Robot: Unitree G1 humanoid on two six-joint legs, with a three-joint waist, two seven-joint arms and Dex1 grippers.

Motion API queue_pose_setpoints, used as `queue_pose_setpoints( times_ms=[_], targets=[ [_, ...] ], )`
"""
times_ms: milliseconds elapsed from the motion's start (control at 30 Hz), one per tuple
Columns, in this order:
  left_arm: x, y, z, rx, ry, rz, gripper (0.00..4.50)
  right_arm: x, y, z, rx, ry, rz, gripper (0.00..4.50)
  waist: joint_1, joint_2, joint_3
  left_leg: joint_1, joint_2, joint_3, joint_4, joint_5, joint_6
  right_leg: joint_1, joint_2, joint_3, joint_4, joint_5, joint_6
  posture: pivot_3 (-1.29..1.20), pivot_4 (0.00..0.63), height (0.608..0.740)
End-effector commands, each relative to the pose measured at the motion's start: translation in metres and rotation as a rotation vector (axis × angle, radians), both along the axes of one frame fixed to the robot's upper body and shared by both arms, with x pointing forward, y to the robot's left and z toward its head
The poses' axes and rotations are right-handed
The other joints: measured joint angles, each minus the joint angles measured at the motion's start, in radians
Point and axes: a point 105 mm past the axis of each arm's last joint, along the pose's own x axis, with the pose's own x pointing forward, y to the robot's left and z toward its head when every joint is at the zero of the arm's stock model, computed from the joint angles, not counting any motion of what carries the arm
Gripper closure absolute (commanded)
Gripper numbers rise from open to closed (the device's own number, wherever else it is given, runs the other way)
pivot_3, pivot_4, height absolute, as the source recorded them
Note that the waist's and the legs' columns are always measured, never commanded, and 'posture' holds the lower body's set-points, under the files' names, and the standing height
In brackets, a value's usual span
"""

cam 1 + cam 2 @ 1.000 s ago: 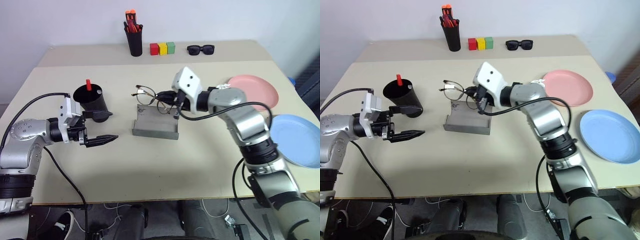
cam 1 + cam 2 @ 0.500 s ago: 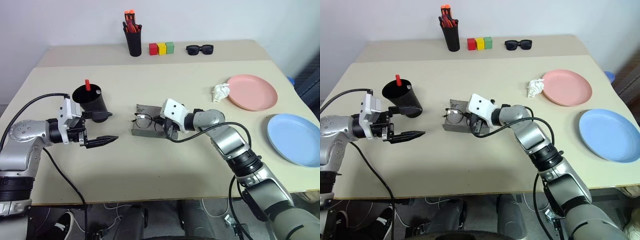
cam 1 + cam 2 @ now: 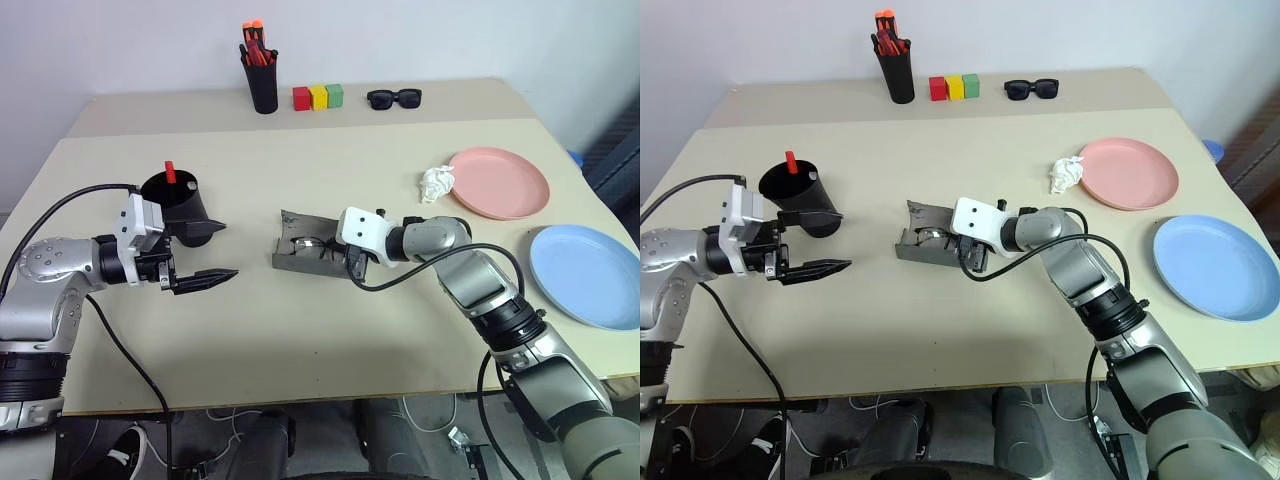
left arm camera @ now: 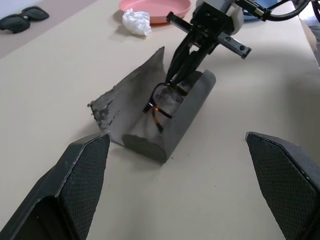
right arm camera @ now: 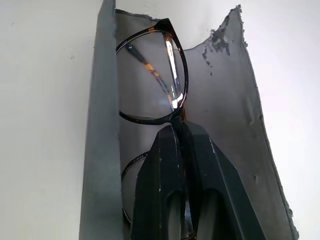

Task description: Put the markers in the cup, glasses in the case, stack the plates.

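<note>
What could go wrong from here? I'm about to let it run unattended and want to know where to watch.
The right gripper is shut on the glasses at the bridge, down inside the open case; releasing crookedly could leave a lens riding on the wall, blocking the lid. Withdrawing might drag the light case across the table. The pink plate and blue plate are unstacked, with a crumpled paper touching the pink one.

No legible text, labels, brand marks, numbers or signs on any surface in view.
</note>
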Motion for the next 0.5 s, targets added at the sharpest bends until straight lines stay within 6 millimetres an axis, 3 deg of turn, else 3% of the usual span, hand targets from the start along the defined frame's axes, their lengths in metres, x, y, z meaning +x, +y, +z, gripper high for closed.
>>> queue_pose_setpoints(
  times_ms=[33, 233, 367, 500],
  targets=[
    [-0.002, -0.003, 0.01, 0.019, -0.039, -0.015, 0.0, -0.001, 0.009, 0.009, -0.017, -0.028, 0.021, 4.44, 0.0, 0.0, 0.0, 0.0, 0.0, 0.0, 0.0, 0.0, 0.0, 0.0, 0.0, 0.0, 0.0, 0.0, 0.0, 0.0, 0.15, 0.74],
    [-0.003, -0.005, 0.011, 0.019, -0.039, -0.014, 0.0, 0.003, 0.016, 0.012, 0.029, -0.008, -0.02, 4.44, 0.0, 0.0, 0.0, 0.0, 0.0, 0.0, 0.0, 0.0, 0.0, 0.0, 0.0, 0.0, 0.0, 0.0, 0.0, 0.0, 0.15, 0.74],
    [-0.004, -0.006, 0.011, 0.025, -0.039, -0.014, 0.0, 0.005, 0.016, 0.017, 0.07, 0.026, -0.028, 3.1, 0.0, 0.0, 0.0, 0.0, 0.0, 0.0, 0.0, 0.0, 0.0, 0.0, 0.0, 0.0, 0.0, 0.0, 0.0, 0.0, 0.15, 0.74],
    [-0.003, -0.007, 0.012, 0.025, -0.039, -0.014, 0.0, 0.006, 0.021, 0.032, 0.16, 0.04, -0.04, 1.08, 0.0, 0.0, 0.0, 0.0, 0.0, 0.0, 0.0, 0.0, 0.0, 0.0, 0.0, 0.0, 0.0, 0.0, 0.0, 0.0, 0.15, 0.74]
  ],
)
